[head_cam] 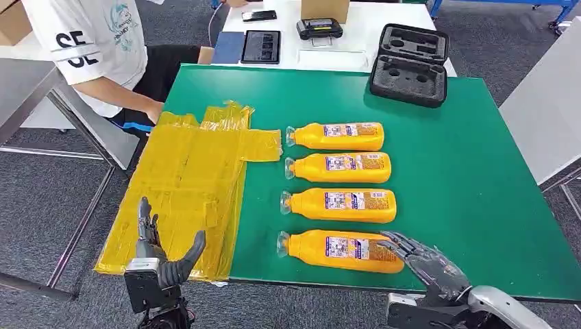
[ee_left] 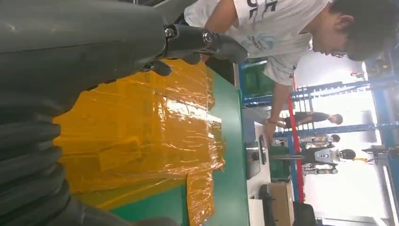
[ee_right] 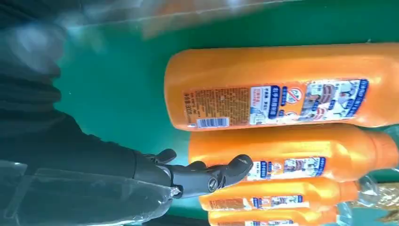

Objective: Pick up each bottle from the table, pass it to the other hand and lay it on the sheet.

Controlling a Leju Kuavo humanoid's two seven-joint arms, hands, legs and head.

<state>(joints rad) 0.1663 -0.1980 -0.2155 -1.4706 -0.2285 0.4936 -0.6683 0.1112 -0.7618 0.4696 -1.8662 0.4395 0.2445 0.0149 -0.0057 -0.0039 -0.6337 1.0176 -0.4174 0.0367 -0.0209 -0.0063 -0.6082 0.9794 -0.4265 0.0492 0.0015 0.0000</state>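
The right hand (head_cam: pixel 425 264) sits lowest in the head view, its fingers (head_cam: pixel 404 247) spread and reaching over the base end of the nearest bottle (head_cam: pixel 342 251). Whether they already touch the bottle is hard to tell; in the right wrist view the fingers (ee_right: pixel 207 176) look apart and holding nothing. The left hand (head_cam: pixel 161 257) hovers at the near edge of the yellow sheet (head_cam: pixel 185 192), fingers apart and upright, empty.

There are four orange bottles, all lying on their sides in a column on the green bench (head_cam: pixel 466 171), caps pointing toward the sheet: the nearest one, then the second (head_cam: pixel 340 205), third (head_cam: pixel 339 167) and farthest (head_cam: pixel 336 136). None lies on the one sheet, so I judge the task to be at its first pick.

Risks from here: the bottles are round and lie side by side, so a push from the fingers could roll the nearest one into its neighbour or off the bench's near edge. Grasping so close to the base may let the cap end droop during the handover. The sheet looks thin and crinkled; the left hand could drag it. A person's hand (head_cam: pixel 154 113) rests by the sheet's far corner.
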